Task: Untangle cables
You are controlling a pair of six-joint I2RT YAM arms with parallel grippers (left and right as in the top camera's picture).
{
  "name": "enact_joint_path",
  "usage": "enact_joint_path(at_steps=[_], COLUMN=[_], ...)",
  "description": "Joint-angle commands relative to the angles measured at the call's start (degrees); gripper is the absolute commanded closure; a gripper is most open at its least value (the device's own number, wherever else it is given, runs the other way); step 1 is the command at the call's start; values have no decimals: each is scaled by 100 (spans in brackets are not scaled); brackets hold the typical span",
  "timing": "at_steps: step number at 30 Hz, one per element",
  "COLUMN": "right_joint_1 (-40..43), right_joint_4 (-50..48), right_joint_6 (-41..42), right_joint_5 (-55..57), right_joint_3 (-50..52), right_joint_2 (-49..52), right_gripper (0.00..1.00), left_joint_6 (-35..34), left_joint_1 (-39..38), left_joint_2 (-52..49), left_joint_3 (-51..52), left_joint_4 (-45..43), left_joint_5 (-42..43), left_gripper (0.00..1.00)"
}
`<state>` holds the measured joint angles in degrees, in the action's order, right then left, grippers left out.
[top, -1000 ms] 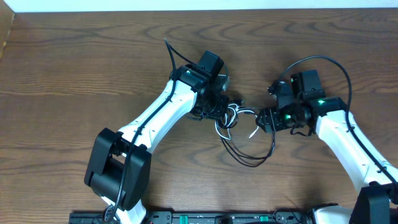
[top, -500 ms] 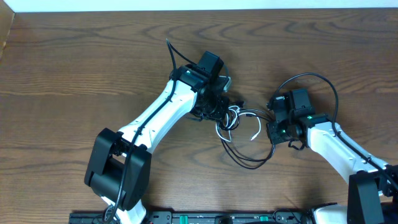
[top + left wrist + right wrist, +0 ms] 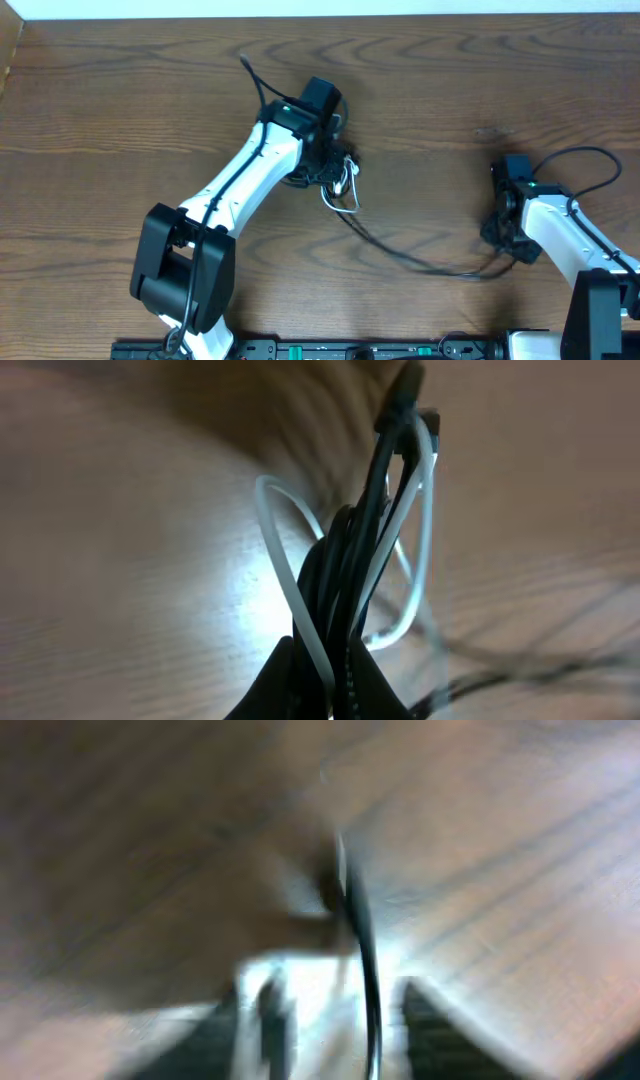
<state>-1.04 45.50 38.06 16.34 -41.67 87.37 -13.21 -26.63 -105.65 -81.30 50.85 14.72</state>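
My left gripper [image 3: 338, 172] is shut on the bundle of cables [image 3: 342, 188], left of the table's centre. In the left wrist view the jaws [image 3: 328, 685] pinch a white cable loop [image 3: 420, 540] and several black cords [image 3: 365, 550] that rise to a plug end. One black cable [image 3: 420, 262] runs out of the bundle, stretched low across the table to my right gripper [image 3: 498, 238]. The right wrist view is blurred. Its fingers [image 3: 345, 1020] stand apart, and the thin black cable [image 3: 360, 950] runs between them, nearer the right finger.
The wooden table [image 3: 120, 110] carries nothing else. The thick black wires [image 3: 258, 85] fixed to the arms loop above the left wrist and over the right wrist [image 3: 590, 155]. A dark rail runs along the front edge [image 3: 330, 350].
My right gripper has moved right and toward the front, drawing one black cable out long. My left gripper has shifted slightly left and back with the bundle, which is now tighter.
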Motion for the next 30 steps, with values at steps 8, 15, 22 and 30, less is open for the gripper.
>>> enact_joint_path(at_steps=[8,15,22,30], right_joint_1=[20,20,-146,-350], right_joint_4=[-1735,-3359,-3346,-2887], right_joint_6=[-2555,-2551,-2546,-1937], right_joint_5=[-4052,-6601,-6767,-4675], right_joint_3=[9,9,11,11], right_joint_2=[7,7,7,7], right_gripper=[2,4,17,42], left_joint_6=[1600,2048,1655,1615], left_joint_1=[31,20,-68,-205], left_joint_2=[66,63,63,63], left_joint_3=[-46,-42,-42,-42], left_joint_4=[-612,-428,-579,-710], left_joint_5=[2809,3005,3008,3757], left_gripper=[93,93,92,92])
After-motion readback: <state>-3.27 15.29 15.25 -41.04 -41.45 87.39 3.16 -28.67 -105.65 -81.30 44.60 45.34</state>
